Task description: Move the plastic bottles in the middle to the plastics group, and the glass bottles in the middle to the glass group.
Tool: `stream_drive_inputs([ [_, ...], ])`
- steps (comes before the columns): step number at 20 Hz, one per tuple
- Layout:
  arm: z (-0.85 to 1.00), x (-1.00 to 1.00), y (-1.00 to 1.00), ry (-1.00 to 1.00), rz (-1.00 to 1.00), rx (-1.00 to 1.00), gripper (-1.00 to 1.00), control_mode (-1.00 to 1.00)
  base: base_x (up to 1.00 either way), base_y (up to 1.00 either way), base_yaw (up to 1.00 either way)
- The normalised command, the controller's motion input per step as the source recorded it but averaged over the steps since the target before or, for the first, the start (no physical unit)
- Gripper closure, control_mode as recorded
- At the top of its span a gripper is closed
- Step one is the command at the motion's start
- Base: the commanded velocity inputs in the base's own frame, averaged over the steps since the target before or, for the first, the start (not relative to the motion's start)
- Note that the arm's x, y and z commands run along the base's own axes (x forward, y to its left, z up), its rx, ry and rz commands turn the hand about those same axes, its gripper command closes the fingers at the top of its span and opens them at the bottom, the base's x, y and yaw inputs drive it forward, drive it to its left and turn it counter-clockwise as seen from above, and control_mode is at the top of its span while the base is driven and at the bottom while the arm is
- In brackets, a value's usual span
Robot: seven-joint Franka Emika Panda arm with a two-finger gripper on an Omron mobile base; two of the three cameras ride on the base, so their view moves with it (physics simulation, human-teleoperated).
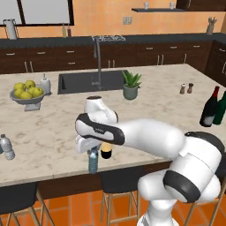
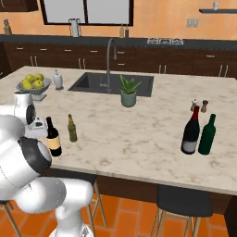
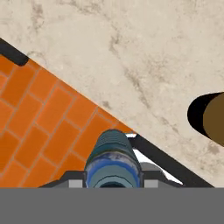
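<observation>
You see the pincer (image 1: 92, 152) clenched on the blue water bottle (image 1: 92, 161), which hangs upright at the near edge of the bench (image 1: 145, 112), just in front of the black wine bottle (image 1: 106, 151). In the hand view, the blue water bottle (image 3: 113, 164) sits between the two finger tips, its ribbed body over the line where the marble meets the orange floor (image 3: 39, 127), and the black wine bottle (image 3: 209, 118) shows at the right edge. In the right base view, the black wine bottle (image 2: 53, 137) with its tan label stands just beside the robot's wrist, and the olive-brown beer bottle (image 2: 72, 128) stands near it, a little toward the potted plant (image 2: 128, 91). The clear grey water bottle (image 1: 6, 147) stands well apart from the black wine bottle, at the left end of the bench. The red-topped wine bottle (image 2: 190, 130) and the dark green bottle (image 2: 207, 134) stand touching or almost touching at the far right end, near the salt and pepper shakers (image 2: 199, 106). The bowl of fruit (image 1: 27, 93) is beside the sink (image 1: 90, 80).
</observation>
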Motion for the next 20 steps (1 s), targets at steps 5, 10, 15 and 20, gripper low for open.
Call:
stream_drive_inputs([
  [5, 0.07, 0.29, 1.00, -0.07, 0.00, -0.08, 1.00, -1.00, 0.00, 0.00, 0.00],
  [10, 0.25, 0.23, 1.00, -0.18, -0.03, -0.05, 1.00, -1.00, 0.00, 0.00, 0.00],
  [15, 0.21, 0.22, 1.00, -0.17, -0.06, -0.02, 1.00, -1.00, 0.00, 0.00, 0.00],
  [20, 0.10, 0.23, 0.91, -0.10, -0.11, 0.00, 1.00, -1.00, 0.00, 0.00, 0.00],
])
